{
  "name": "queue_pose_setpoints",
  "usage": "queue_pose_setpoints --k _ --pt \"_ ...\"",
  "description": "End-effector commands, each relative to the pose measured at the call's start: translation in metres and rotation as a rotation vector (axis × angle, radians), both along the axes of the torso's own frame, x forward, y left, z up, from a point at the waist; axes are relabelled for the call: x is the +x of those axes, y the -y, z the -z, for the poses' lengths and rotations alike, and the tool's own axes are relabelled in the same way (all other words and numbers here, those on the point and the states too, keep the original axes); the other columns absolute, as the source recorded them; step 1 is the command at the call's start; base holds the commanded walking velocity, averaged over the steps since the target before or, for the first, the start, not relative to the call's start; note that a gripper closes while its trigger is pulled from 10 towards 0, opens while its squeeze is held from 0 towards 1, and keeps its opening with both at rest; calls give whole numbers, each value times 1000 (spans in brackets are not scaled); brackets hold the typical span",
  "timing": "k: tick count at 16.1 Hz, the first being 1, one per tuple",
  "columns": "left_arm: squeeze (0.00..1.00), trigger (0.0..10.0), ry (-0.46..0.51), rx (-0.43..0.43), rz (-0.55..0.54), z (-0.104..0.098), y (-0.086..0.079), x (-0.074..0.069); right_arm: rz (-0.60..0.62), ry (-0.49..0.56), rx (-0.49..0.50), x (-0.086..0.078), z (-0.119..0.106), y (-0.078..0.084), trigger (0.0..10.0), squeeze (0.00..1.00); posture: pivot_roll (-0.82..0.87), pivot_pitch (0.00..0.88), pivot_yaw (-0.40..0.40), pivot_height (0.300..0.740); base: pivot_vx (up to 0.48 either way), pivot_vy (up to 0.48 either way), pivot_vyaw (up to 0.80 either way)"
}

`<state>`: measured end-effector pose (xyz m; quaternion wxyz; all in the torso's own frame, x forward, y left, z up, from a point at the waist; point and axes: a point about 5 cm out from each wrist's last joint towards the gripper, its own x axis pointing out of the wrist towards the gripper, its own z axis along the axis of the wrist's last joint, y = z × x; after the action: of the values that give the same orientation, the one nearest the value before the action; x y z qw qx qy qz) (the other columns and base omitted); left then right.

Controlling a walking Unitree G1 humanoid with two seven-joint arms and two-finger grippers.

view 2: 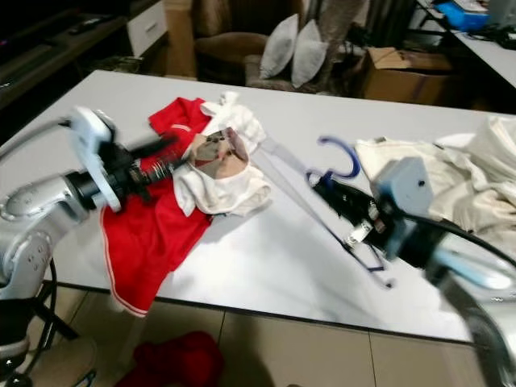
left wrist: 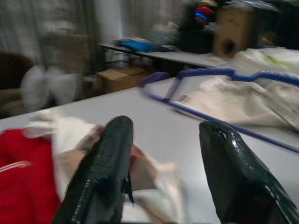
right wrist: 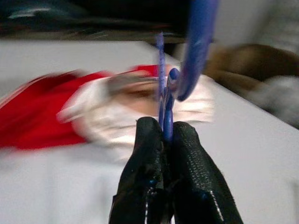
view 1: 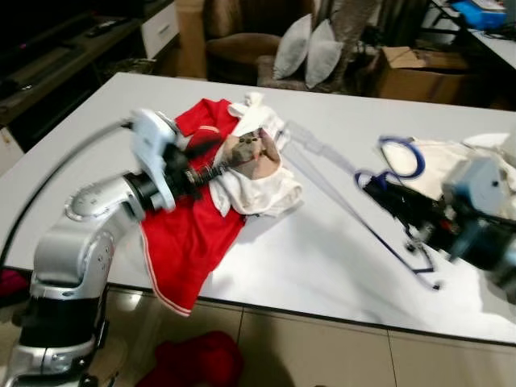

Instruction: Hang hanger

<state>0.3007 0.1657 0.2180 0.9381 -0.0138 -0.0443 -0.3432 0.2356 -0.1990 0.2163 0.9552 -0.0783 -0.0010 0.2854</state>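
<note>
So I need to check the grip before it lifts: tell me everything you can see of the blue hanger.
The blue hanger is thin, plastic-looking, with a curved hook and long slim bars. It lies out over the white table, between the white garment on the red shirt and a pale cloth heap. The right end effector is shut on its neck just below the hook.

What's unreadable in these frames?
- Print on the white printed T-shirt: head views, crumpled, partly behind the left tool.
- Blue wire hanger: right wrist view, motion blur; the right tool covers the clamped part.
- Red cloth on the floor: cut by frame edge.
</note>
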Motion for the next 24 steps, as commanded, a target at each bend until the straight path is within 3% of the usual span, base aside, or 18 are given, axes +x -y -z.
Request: queue_pose_setpoints --k 1,3,5,6,9,12,20,24 --pt "1000 10000 -32 -49 -99 12 4 -4 133 -36 61 8 8 -4 10000 0 -184 0 -4 740 0 0 0" --pt "820 10000 -46 -33 -172 30 12 -10 337 -62 119 16 22 -8 10000 0 -197 0 -9 740 0 0 0" --pt "788 10000 -64 -7 -235 44 17 -11 447 -114 187 16 34 -16 10000 0 -205 0 -13 740 0 -127 0" --pt "729 10000 -72 23 -264 52 18 -10 450 -125 184 13 42 -25 10000 0 -196 0 -17 740 0 -480 0" --pt "706 10000 -95 47 -280 63 16 -16 468 -61 150 13 40 -31 10000 0 -201 0 -22 740 0 -480 0" --pt "694 10000 -84 56 -290 66 15 -15 515 -30 78 12 41 -26 10000 0 -218 0 -27 740 0 -446 0" --pt "671 10000 -76 23 -284 64 26 -15 535 15 141 16 39 -27 10000 0 -192 0 -26 740 0 -346 0" --pt "667 10000 -64 23 -248 63 36 -5 530 76 93 10 30 -27 10000 0 -242 0 16 740 0 -306 0"
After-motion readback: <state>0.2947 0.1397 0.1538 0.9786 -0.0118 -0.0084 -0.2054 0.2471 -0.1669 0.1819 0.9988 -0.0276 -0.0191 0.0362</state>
